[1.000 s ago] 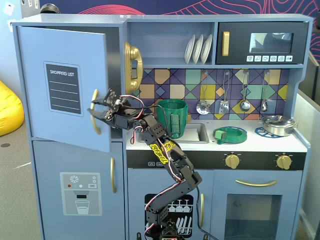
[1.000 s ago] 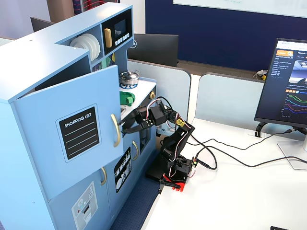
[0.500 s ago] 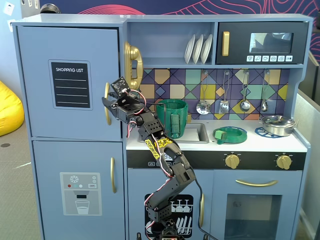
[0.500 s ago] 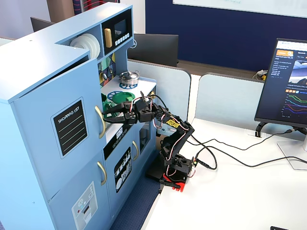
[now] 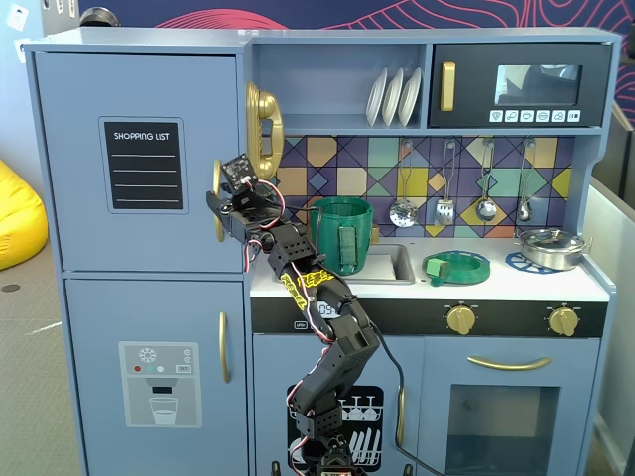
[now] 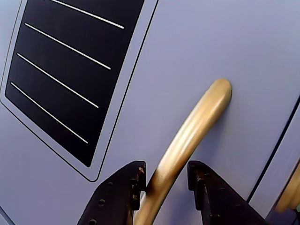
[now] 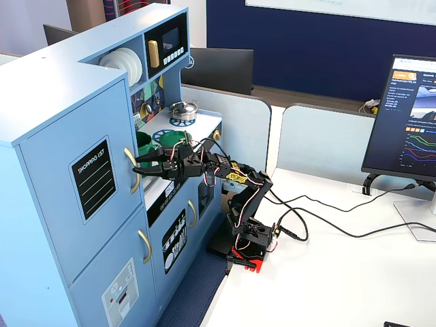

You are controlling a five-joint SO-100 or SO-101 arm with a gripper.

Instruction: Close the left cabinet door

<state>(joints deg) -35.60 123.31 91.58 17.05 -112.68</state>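
Observation:
The left cabinet door (image 5: 149, 99) is light blue with a black "SHOPPING LIST" panel (image 5: 145, 164) and sits flush with the cabinet front in both fixed views (image 7: 61, 157). Its curved gold handle (image 5: 217, 230) runs along the door's right edge. My gripper (image 5: 219, 203) is at this handle, partly covering it. In the wrist view the handle (image 6: 192, 126) passes between my open jaws (image 6: 165, 173). The left fingertip (image 6: 136, 176) touches it, and the right fingertip (image 6: 197, 176) stands clear. In a fixed view the gripper (image 7: 139, 165) reaches level to the handle (image 7: 132, 158).
Below is the dispenser door (image 5: 159, 382) with its own gold handle (image 5: 225, 347). A gold toy phone (image 5: 263, 129) hangs just right of the gripper, and a green pot (image 5: 340, 233) stands in the sink. The arm's base (image 7: 248, 245), cables (image 7: 327, 221) and a monitor (image 7: 409, 116) are on the white table.

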